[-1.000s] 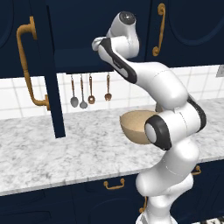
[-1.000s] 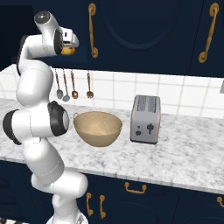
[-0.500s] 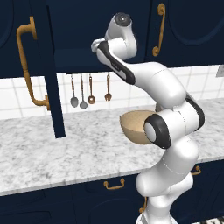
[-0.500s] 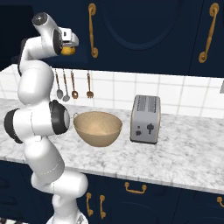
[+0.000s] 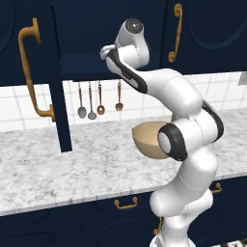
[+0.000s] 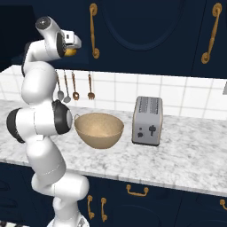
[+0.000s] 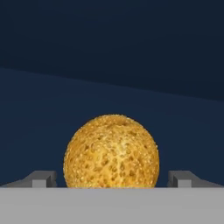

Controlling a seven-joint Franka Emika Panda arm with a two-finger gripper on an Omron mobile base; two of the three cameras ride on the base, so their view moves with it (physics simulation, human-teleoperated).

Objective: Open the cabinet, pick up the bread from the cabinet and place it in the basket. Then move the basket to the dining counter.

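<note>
Jaws: spread wide, flanking the bread [image 7: 111,151], nothing gripped.
Risk: closing off-centre rolls the round loaf deeper into the cabinet [image 5: 96,34].

I count one bread [image 7: 111,152] in the wall cabinet, and one basket and one toaster [image 6: 147,120] on the counter. Four utensils [image 5: 100,100] hang on the tiled wall. I see one open cabinet door [image 5: 54,72] and two closed doors with brass handles [image 6: 93,31] in the right base view.

Base cams flank arm, share basket [image 6: 99,129]; hand cam close on bread [image 7: 111,152].
</note>
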